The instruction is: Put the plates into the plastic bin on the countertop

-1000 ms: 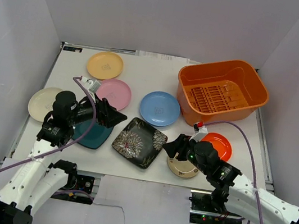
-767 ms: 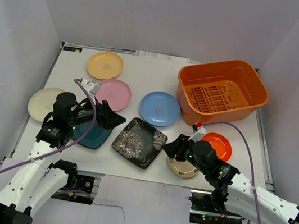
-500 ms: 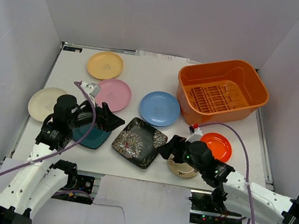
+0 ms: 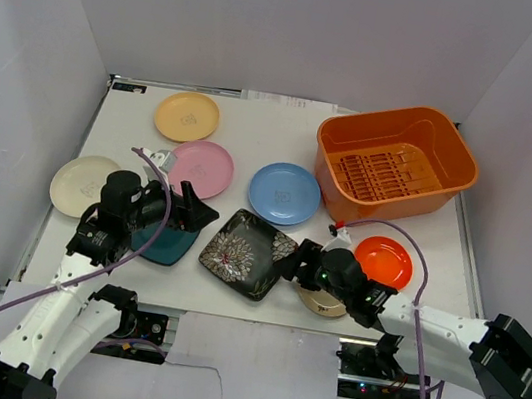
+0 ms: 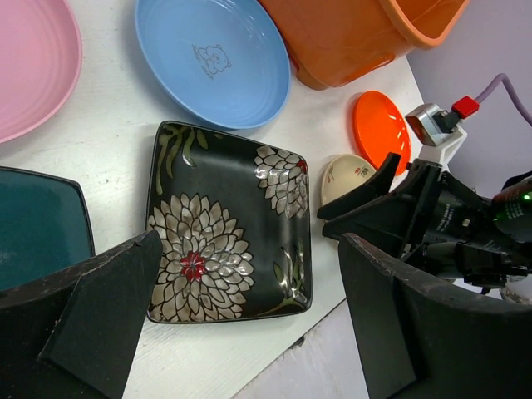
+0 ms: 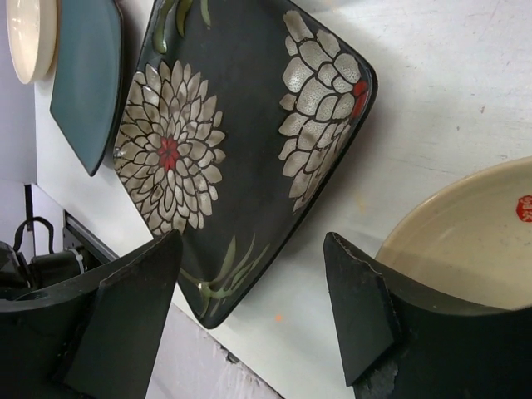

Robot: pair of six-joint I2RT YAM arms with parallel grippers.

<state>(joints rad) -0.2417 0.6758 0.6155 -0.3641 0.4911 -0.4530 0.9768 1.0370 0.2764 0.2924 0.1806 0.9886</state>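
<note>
Plates (image 4: 284,192) are spread around the black floral plate (image 4: 248,252), outside the plastic bin (image 4: 397,160). Left of it the left gripper (image 4: 198,211) is held wide open; right of it the right gripper (image 4: 298,262) is parted, seemingly to take its edge.

I have the overhead camera high behind the arm bases, facing the far wall, whole countertop (image 4: 256,137) in frame. Left wrist camera looks down and rightward, close over the black floral plate (image 5: 229,233). Right wrist camera looks leftward across that same plate, nearer still. All three views share it.
</note>
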